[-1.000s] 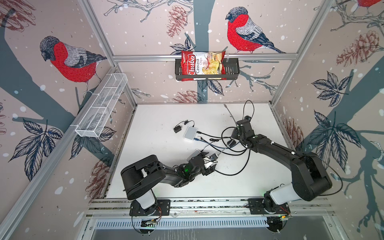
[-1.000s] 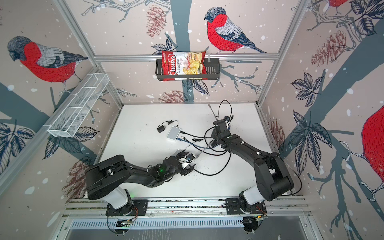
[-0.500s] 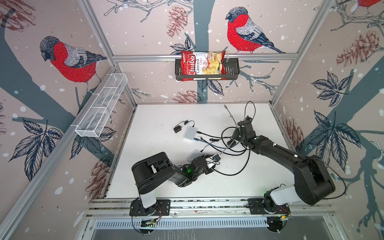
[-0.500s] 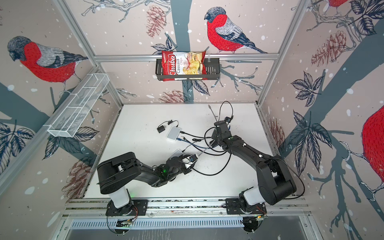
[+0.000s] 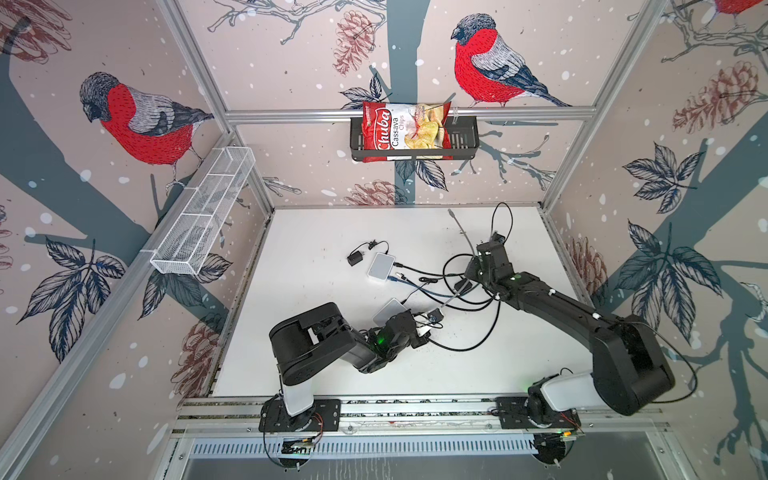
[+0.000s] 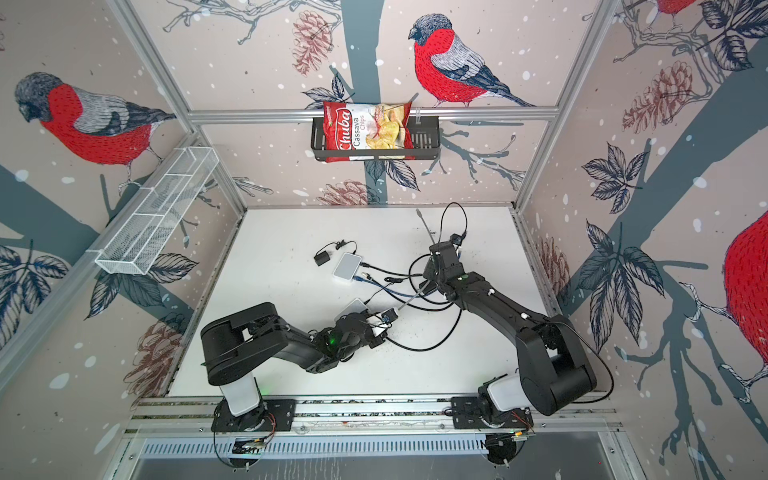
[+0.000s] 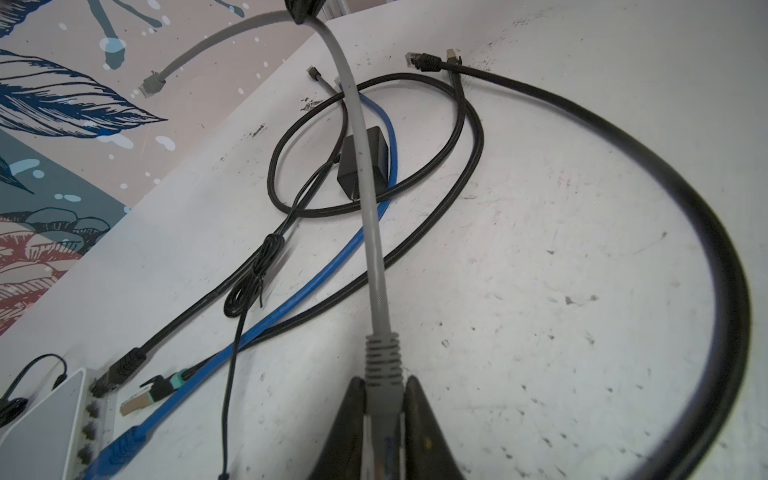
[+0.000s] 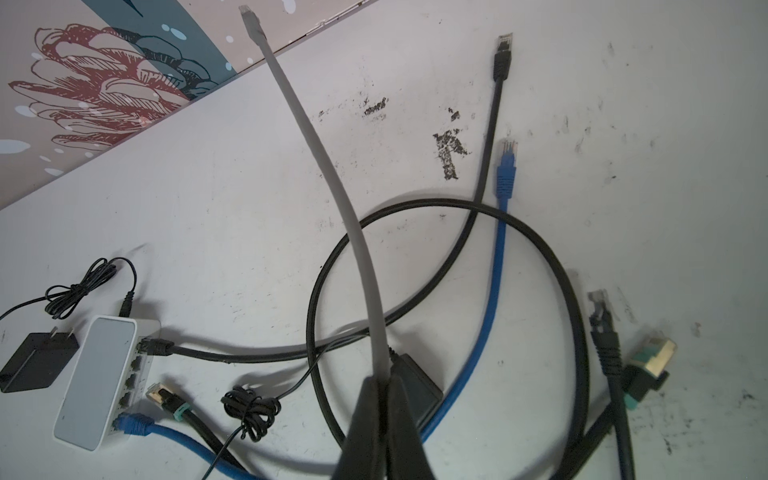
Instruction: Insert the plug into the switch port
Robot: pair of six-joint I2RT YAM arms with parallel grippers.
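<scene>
Nearest, gripping the grey plug [image 7: 381, 365] in the left fingers [image 7: 351, 419] over the front of the table [image 7: 561, 270], tip turned back at the wrist, long axis running away along the grey cord [image 7: 365, 187] to the right fingers [image 8: 365, 415], pinched tight on it midway. Beside that, one near switch [image 5: 389, 309]; beyond, one far switch [image 5: 381, 266], five ports, two filled. Farthest, reading "Chuba Cassava Chips" on one red bag [image 5: 405, 126] in a black basket [image 5: 465, 137].

Black and blue cables [image 5: 432, 293] clutter the table [image 5: 307, 232] middle (right beside the white switch [image 5: 380, 266]), but its far left corner is bare
</scene>
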